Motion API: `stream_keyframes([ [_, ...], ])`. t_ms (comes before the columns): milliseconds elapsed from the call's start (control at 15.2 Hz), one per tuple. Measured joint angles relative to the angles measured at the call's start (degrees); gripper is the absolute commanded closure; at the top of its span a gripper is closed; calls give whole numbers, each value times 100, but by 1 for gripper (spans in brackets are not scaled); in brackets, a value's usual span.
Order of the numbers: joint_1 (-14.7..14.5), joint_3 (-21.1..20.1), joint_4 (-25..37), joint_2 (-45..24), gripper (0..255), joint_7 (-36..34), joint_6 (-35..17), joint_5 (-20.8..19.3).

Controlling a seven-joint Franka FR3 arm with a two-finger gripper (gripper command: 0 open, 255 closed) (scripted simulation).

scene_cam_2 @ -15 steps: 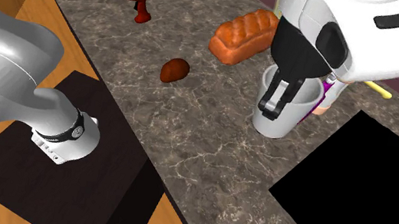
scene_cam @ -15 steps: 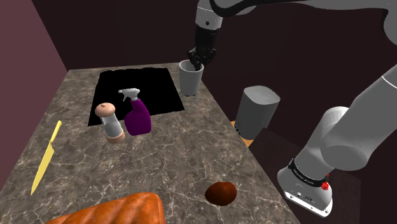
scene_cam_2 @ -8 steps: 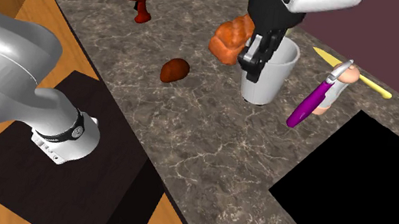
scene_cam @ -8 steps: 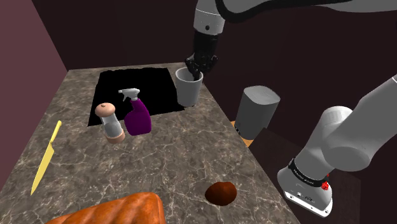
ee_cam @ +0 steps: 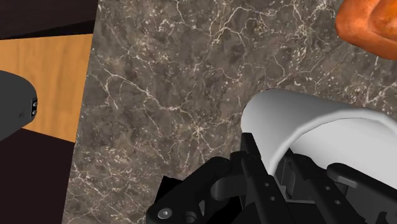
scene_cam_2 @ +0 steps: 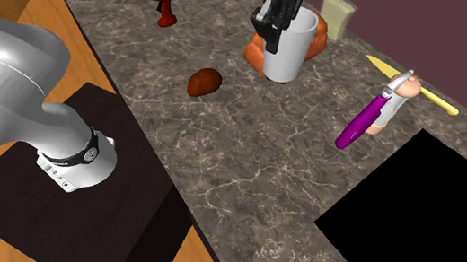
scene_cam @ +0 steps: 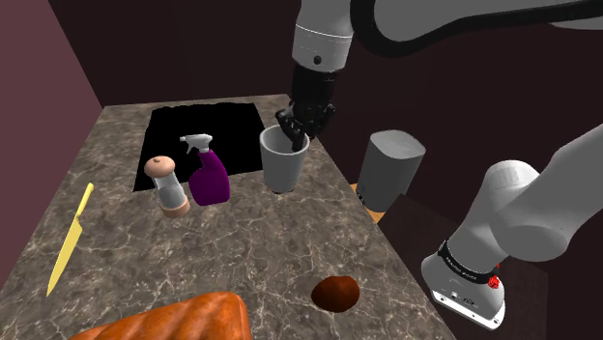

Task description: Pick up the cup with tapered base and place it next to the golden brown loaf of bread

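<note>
wrist view has my fingers [ee_cam: 257, 168] pinched shut across the rim wall of the pale cup [ee_cam: 299, 127], one inside and one outside. i judge it light, stiff and smooth, so a one-sided rim hold could let it tilt or slip. in the shoulder view the cup [scene_cam: 283, 159] hangs just under my fingers, the loaf [scene_cam: 174, 324] toward 7 o'clock on the tabletop [scene_cam: 290, 241].

Dark veined stone counter [scene_cam: 280, 232]; maroon walls [scene_cam: 39, 77]; a black area [scene_cam_2: 420, 219] set in it; orange wooden floor [scene_cam_2: 2, 0].
</note>
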State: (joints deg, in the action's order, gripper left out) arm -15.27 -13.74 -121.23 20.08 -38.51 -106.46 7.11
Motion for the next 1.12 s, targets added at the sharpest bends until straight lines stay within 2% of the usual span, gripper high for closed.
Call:
stream_keyframes([
  [396, -309, -555, -107, 156, 255, -786, -30, 166],
  [1122, -768, -1716, 439, -147, 255, -2401, 58, 258],
])
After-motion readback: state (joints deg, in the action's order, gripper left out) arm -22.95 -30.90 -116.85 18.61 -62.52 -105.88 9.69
